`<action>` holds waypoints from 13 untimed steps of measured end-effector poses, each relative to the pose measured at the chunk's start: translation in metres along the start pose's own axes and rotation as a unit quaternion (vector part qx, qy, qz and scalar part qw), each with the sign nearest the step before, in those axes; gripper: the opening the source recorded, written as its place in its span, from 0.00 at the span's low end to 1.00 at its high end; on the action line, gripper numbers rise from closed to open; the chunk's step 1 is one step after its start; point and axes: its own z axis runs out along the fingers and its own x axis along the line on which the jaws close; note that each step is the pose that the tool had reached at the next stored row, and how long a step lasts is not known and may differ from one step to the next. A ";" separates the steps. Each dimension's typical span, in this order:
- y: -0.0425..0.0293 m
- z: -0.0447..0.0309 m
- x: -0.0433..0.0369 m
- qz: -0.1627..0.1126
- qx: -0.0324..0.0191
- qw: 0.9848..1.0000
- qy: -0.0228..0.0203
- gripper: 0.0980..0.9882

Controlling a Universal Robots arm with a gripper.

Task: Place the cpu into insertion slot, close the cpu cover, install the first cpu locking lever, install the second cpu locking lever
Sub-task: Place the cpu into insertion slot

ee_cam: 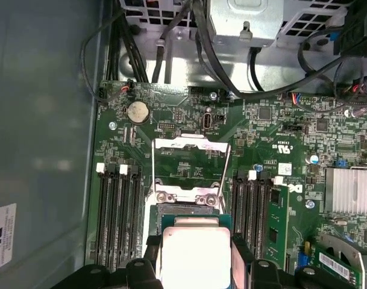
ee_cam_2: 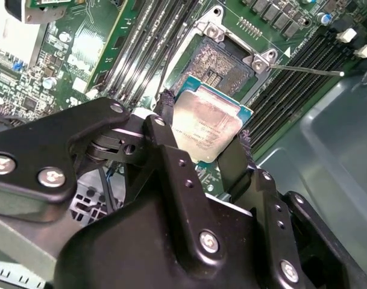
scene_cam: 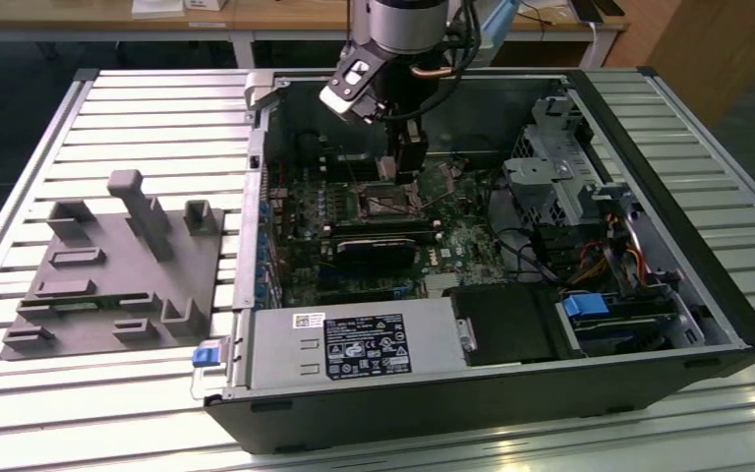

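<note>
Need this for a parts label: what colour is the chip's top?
The chip has a dull silver-grey top; best in the second wrist view.

Exterior view: high, well back, looking down into the open computer case.
First wrist view: on my arm, close above the motherboard, facing down.
Second wrist view: closer, slanting past my gripper.
Shared: both wrist views catch the cpu.
</note>
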 end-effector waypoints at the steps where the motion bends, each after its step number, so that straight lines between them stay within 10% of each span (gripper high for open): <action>1: -0.0001 0.0013 0.0000 0.000 0.000 1.000 0.000 0.50; 13: -0.0016 0.0168 0.0007 0.004 0.000 1.000 0.000 0.50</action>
